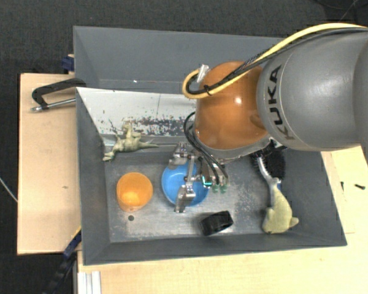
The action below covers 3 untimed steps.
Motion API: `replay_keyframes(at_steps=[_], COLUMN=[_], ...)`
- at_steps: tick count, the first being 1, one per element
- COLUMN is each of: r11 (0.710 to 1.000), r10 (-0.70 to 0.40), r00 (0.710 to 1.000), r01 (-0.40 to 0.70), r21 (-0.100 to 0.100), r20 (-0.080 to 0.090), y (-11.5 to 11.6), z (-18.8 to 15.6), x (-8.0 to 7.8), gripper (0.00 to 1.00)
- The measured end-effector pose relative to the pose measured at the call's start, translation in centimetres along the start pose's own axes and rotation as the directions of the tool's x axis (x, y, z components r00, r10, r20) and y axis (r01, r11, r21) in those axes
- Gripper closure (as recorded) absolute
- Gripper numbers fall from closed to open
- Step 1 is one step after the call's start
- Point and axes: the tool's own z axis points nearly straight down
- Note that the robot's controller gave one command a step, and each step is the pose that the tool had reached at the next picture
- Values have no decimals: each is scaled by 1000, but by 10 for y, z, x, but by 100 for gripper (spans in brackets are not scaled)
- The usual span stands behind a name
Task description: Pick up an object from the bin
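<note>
Currently my gripper stands low over the floor of the grey bin, near the middle of it. My arm enters from 3 o'clock, and my orange wrist cover sits at 1 o'clock of the gripper.

Item under inspection: a blue round thing, lying near the floor's centre. My metal tip overlaps its right half as seen from above. Contact is not confirmed. Jaw state: I cannot tell whether they are wide, narrow or closed on anything, since the metalwork at the tip reads as one cluster against the blue.

Other contents, taken by the clock from the blue thing:
- 9 o'clock: an orange ball, just beside it, apart from it.
- 10 o'clock: a pale green toy dinosaur, lying against the foot of the bin's far wall.
- 5 o'clock: a small black thing, near the bin's front wall, shape unclear.
- 4 o'clock: a yellowish soft toy, well apart, near the right front corner.
- 3 o'clock: a black brush-like thing with a pale handle running down toward the soft toy, partly hidden by my wrist.
</note>
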Motion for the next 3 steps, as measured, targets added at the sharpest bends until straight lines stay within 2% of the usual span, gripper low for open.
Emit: replay_keyframes(at_steps=[1,2,3], r11=[983,983,853], r10=[-181,-182,-521], r00=[983,983,853], r01=[181,182,521], r21=[-2,1,7], r20=[10,-2,34], y=[-40,-41,-82], z=[93,91,90], x=[-23,-21,-17], gripper=[0,100,100])
